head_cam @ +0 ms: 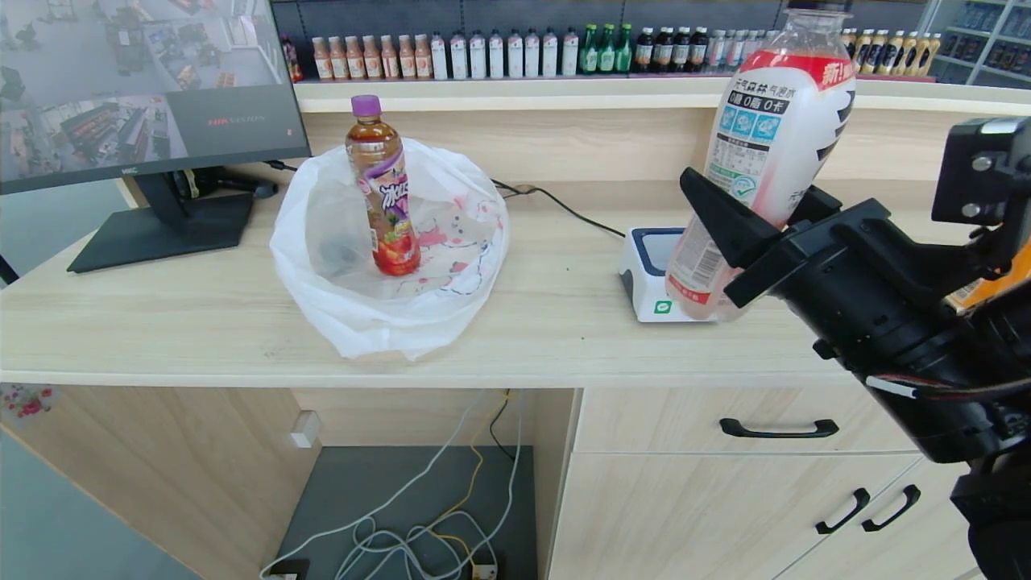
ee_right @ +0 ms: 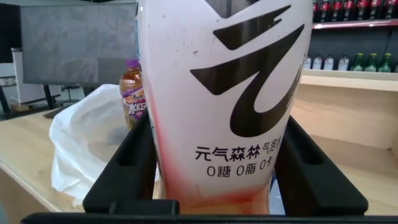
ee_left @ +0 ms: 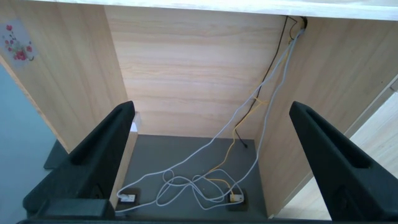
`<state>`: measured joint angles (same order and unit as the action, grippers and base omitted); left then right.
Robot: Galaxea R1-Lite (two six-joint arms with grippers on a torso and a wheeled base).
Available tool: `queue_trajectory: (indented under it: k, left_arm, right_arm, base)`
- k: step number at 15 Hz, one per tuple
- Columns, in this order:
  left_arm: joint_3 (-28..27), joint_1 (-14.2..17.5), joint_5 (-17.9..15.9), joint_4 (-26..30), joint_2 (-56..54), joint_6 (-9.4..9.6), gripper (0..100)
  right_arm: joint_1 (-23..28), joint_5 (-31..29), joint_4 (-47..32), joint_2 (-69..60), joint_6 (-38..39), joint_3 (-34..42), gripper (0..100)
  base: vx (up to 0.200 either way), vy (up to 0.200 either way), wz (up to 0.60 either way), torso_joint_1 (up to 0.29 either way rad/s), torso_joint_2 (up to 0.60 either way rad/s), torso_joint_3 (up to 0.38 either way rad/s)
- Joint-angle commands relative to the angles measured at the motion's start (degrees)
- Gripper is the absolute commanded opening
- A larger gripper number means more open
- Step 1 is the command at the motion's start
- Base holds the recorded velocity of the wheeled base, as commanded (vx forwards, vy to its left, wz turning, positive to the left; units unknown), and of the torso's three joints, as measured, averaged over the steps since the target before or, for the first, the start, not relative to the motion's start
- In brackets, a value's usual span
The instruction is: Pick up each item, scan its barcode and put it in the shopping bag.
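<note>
Printed in large black strokes, small characters with zeros and a barcode [head_cam: 699, 259] on the big bottle [head_cam: 765, 137] above the counter's [head_cam: 564, 322] right end, in white characters on the small bottle [head_cam: 385, 193], in red letters on the monitor [head_cam: 145, 80] at the left rear corner.

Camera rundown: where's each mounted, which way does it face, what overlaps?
Head view: on the head, looking forward-down at counter, scanner, shopping bag; right gripper holds a large drink bottle.
Left wrist view: low, facing cables under the counter; left gripper jaws open.
Right wrist view: faces across the counter toward the bag; jaws clamp the bottle.
Shared: head and right wrist show the held bottle, bag, purple-capped bottle.
</note>
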<state>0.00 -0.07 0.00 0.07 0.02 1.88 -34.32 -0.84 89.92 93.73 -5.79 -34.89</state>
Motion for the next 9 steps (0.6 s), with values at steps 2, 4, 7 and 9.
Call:
queue_trajectory:
  k: [2, 4, 7, 9]
  left_arm:
    - [0.00, -0.01, 0.00, 0.01, -0.02, -0.12, 100]
    - [0.00, -0.01, 0.00, 0.01, -0.02, -0.21, 100]
    - [0.00, 0.07, 0.00, 0.01, -0.02, -0.82, 100]
    - [0.00, 0.07, 0.00, -0.07, -0.02, -1.79, 100]
  right_arm:
    - [2.41, 0.05, 0.08, 0.75, -0.01, -2.46, 0]
    - [2.50, 0.14, 0.08, 0.66, 0.17, -1.23, 0]
    - [2.41, 0.14, 0.08, 0.57, 0.25, -0.18, 0]
    - [2.41, 0.14, 0.08, 0.40, 1.40, -0.18, 0]
  base:
    - [0.000, 0.000, 0.00, 0.000, 0.00, 0.000]
    - [0.000, 0.000, 0.00, 0.000, 0.00, 0.000]
    - [0.000, 0.000, 0.00, 0.000, 0.00, 0.000]
    - [0.000, 0.100, 0.00, 0.004, 0.00, 0.001]
